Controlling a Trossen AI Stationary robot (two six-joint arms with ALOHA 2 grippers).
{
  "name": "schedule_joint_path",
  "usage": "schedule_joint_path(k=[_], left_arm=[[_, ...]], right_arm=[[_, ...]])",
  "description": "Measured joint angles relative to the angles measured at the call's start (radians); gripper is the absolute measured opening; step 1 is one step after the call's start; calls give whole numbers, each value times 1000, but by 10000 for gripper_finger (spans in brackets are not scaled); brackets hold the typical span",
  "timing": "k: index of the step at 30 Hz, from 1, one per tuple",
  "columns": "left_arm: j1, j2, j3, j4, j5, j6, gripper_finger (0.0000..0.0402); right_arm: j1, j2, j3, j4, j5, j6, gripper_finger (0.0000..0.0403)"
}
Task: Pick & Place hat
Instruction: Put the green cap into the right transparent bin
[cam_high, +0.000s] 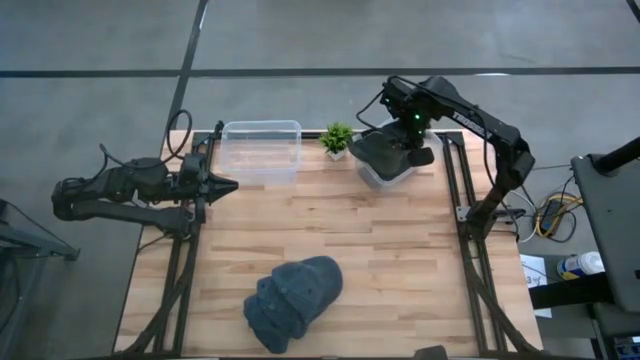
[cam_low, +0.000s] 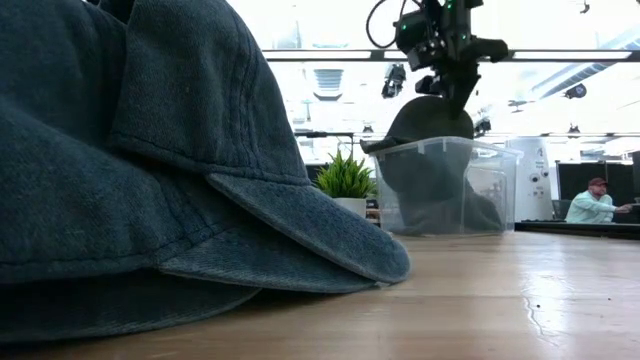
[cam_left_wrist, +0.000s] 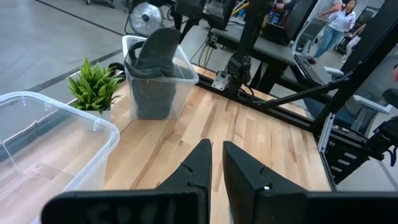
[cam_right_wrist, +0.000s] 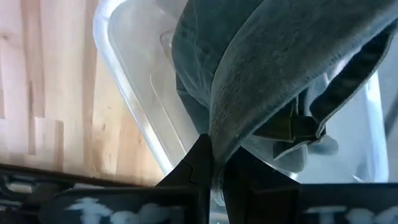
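High view: R pincer (cam_high: 412, 140) sits over the clear bin (cam_high: 385, 172) at the surface's (cam_high: 400, 260) far right corner, clenched on a dark grey hat (cam_high: 385, 150) that hangs half inside the bin, crown draped over the rim. R wrist view confirms fabric pinched between the fingers (cam_right_wrist: 200, 163). L pincer (cam_high: 225, 185) waits at the left edge near an empty clear bin (cam_high: 262, 150), tips nearly together, holding nothing. Small green plant (cam_high: 337, 139) stands between the bins. A stack of blue denim hats (cam_high: 292, 300) lies at the near edge.
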Motion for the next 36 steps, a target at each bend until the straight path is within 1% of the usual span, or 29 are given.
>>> schedule_joint_path(k=[3, 6, 14, 19, 24, 28, 30, 32, 36], left_arm=[[0, 0, 0, -8, -4, 0, 35], [0, 0, 0, -17, -18, -3, 35], [0, 0, 0, -17, -22, 6, 35], [0, 0, 0, -17, -28, 6, 35], [0, 0, 0, -17, -28, 7, 35], [0, 0, 0, -17, -27, 7, 35], [0, 0, 0, -17, -27, 7, 35], [0, 0, 0, -17, -26, 7, 35], [0, 0, 0, -17, -26, 4, 35]], right_arm=[[-7, 13, 0, 2, -22, 13, 13], [-10, -2, 0, 0, -30, 73, 13], [-13, -165, -1, 2, -25, 77, 13], [-13, -270, -1, -6, 61, 87, 13], [-14, -354, -1, -3, 201, 79, 13], [-14, -389, -1, -4, 289, 40, 13], [-13, -396, -1, -3, 288, 38, 13], [-13, -392, -1, -4, 265, 36, 13], [-13, -355, -1, -3, 243, 29, 13]])
